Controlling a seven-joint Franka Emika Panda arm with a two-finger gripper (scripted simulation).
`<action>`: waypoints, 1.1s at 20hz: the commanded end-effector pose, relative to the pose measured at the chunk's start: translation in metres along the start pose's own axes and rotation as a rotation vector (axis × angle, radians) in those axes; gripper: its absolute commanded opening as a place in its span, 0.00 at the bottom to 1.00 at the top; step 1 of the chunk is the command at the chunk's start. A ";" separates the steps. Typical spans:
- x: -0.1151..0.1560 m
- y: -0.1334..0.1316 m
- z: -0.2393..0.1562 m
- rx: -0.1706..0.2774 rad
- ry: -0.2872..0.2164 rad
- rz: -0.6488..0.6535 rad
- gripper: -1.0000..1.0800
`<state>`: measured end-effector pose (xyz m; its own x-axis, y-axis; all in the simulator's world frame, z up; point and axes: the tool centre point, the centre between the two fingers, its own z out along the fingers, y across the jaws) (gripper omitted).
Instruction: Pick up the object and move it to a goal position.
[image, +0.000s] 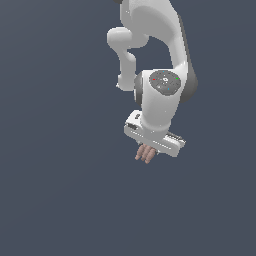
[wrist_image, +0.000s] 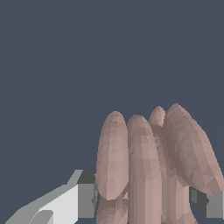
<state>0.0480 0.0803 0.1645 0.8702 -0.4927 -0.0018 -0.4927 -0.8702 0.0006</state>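
The object (image: 145, 153), a small pinkish-brown bunch of long, sausage-like lobes lying side by side, hangs just under the white gripper (image: 148, 150) in the exterior view. Only its lower ends show there, poking out below the gripper's flat body a little toward the exterior view's left of that body's middle. Nothing carries it from beneath; around it is only plain dark blue-grey background, with no surface edge or corner to place it against.

In the wrist view the object (wrist_image: 148, 166) fills much of the picture. Four or so matte lobes stand close together, touching along their lengths, with faint facets on their skin. A grey and white finger (wrist_image: 81, 199) sits against the lobes on one side and another grey finger (wrist_image: 210, 203) on the other, so the gripper (wrist_image: 146, 202) is pinching the bunch between them.

Above the gripper, the white arm (image: 157, 65) climbs out of the picture's upper edge, with a round grey cap (image: 165, 81) on the wrist joint bearing small red, green and blue dots. No writing or label can be read anywhere. Nothing else stands near the object or in its way.
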 end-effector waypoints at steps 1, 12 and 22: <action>-0.001 0.008 -0.028 0.001 0.001 0.000 0.00; -0.005 0.047 -0.158 0.001 0.001 0.001 0.00; -0.007 0.079 -0.271 0.001 0.001 0.001 0.00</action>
<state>0.0063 0.0189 0.4189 0.8696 -0.4938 0.0000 -0.4938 -0.8696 -0.0012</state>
